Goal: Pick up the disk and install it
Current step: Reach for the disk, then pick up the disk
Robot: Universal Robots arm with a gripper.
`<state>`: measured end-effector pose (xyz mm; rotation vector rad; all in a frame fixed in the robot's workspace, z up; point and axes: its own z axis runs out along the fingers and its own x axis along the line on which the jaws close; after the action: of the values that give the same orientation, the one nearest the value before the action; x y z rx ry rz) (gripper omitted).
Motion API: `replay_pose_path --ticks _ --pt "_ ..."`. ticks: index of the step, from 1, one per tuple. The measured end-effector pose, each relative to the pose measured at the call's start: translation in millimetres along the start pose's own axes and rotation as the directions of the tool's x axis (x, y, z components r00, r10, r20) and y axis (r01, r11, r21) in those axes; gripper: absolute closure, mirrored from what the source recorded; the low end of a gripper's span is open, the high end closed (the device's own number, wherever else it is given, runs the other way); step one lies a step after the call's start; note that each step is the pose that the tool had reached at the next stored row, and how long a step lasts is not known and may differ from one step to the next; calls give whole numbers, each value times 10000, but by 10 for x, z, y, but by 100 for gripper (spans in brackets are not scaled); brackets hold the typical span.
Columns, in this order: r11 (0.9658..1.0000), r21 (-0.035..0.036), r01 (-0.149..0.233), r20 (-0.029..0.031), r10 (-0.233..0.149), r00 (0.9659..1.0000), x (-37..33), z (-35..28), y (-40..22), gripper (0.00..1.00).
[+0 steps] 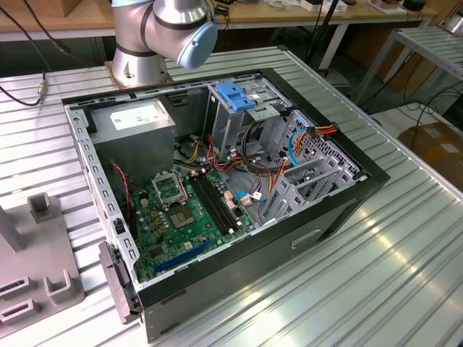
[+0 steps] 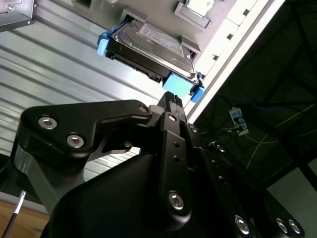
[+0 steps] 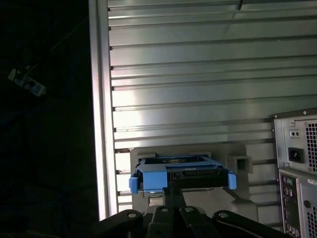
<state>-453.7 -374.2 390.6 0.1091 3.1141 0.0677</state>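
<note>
Disk (image 3: 181,174) in a grey holder (image 3: 237,161), blue end against the tip of the hand (image 3: 173,192) — shut, clamped on it or not, unclear.

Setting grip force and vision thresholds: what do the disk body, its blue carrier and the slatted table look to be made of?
The disk body: grey metal by the look, a dull sheen with soft highlights and a pale label on top. Its blue carrier: probably moulded plastic, with even saturated colour, a matte finish and rounded tabs. The table: likely extruded aluminium, ribbed slats with bright streaky reflections.
</note>
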Motion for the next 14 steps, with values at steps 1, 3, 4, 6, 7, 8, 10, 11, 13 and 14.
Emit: replay_pose_path --ticks 1,3,4,6,7,8,10,11,13,14 --pt "10000 0 0 0 0 10000 25 0 -2 90" --pt "10000 1 -1 -2 1 10000 54 -2 -4 90" --pt "10000 0 1 -1 -1 10000 56 -2 -4 90" --pt "10000 0 1 0 -1 10000 56 -1 -4 90" --pt "10000 0 0 0 0 10000 57 -1 -4 90" --pt "10000 0 0 -1 0 10000 58 -2 -4 90" --pt "10000 0 0 0 0 10000 58 -1 -4 90" --pt "10000 0 0 0 0 10000 59 -1 -4 90" --pt "10000 0 0 0 0 10000 59 -1 -4 90" --pt "10000 0 0 0 0 10000 60 -1 -4 90"
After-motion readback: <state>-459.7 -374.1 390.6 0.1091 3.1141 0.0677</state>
